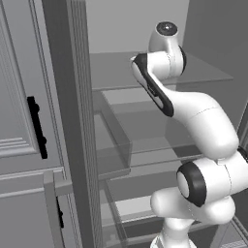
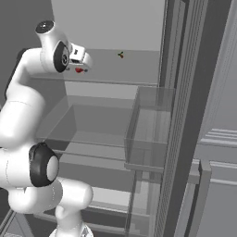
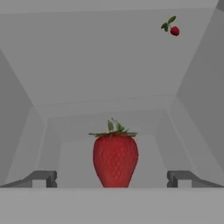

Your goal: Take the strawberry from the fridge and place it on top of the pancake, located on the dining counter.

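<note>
Arm rises from base, folds at a dark-banded elbow, then reaches up and forward over the upper shelf level, wrist bent level. Pincer (image 3: pixel 112 177) jaws wide apart, nothing held; two dark fingertips (image 3: pixel 41 178) sit level, spread to either side in the hand view. Hand (image 2: pixel 78 58) points inward, away from base.

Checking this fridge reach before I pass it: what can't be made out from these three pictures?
- Strawberry: its tip is cut off by the bottom band in the hand view; in the right base view the hand covers most of it.
- Small red fruit further back: too small to identify.
- Gripper: open, but whether it touches the strawberry is unclear.
- Lower fridge shelves: partly hidden behind the arm.
</note>
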### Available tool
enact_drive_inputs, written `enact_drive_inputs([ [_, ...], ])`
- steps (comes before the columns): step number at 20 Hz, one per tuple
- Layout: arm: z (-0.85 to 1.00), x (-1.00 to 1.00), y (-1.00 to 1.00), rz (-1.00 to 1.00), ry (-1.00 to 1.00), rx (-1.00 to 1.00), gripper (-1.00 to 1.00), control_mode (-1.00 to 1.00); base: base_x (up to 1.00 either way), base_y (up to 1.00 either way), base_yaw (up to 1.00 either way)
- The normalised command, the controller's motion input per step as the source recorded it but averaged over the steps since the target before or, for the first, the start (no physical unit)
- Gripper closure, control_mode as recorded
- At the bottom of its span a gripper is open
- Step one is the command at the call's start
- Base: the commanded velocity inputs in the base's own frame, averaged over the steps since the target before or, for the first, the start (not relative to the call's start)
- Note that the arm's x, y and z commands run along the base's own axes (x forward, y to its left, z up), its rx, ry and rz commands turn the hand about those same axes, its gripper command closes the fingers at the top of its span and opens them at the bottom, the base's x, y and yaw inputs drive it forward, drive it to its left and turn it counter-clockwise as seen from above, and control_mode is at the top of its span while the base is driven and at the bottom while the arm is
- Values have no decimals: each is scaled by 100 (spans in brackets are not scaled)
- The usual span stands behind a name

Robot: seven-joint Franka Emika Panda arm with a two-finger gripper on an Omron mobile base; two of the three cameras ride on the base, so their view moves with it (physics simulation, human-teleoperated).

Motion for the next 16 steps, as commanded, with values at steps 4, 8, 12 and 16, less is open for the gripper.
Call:
enact_drive_inputs([
  [4,-14,19,0,0,0,0,-100,-100,0,0,0],
  [8,-17,19,0,0,0,0,-100,-100,0,0,0],
  [12,-6,32,-1,0,0,0,-100,-100,0,0,0],
  [16,-8,17,0,0,0,0,100,-100,0,0,0],
])
